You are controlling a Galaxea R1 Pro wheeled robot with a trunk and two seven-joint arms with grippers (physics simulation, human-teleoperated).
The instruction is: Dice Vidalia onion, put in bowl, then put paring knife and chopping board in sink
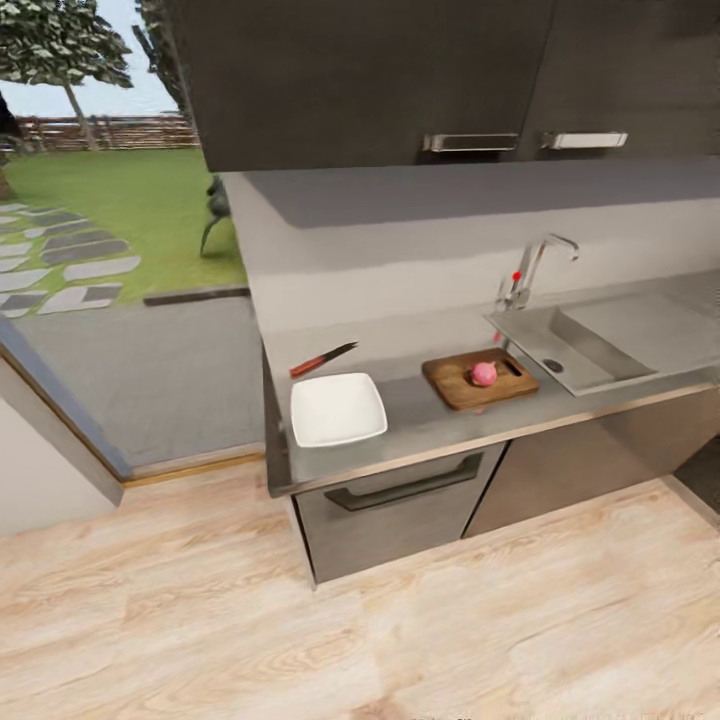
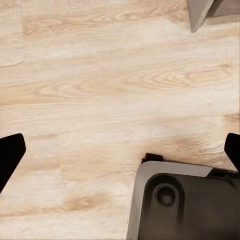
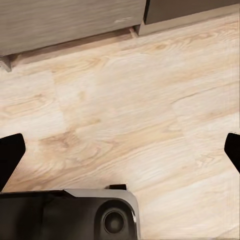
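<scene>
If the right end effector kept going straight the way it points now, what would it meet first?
Most likely the wooden floor. The right end effector is open, its fingertips wide apart at the frame edges, and bare planks lie ahead; the cabinet fronts stand further off. Depth is unclear.

On the table (image 1: 430, 425), the bowl (image 1: 337, 408) lies near the front edge, with the knife (image 1: 322, 360) just behind it toward the wall. Right of the bowl lies the board (image 1: 462, 385), and the onion (image 1: 484, 374) rests on it. The sink (image 1: 570, 350) is set into the table just right of the board, with the tap (image 1: 530, 268) behind its left corner.
</scene>
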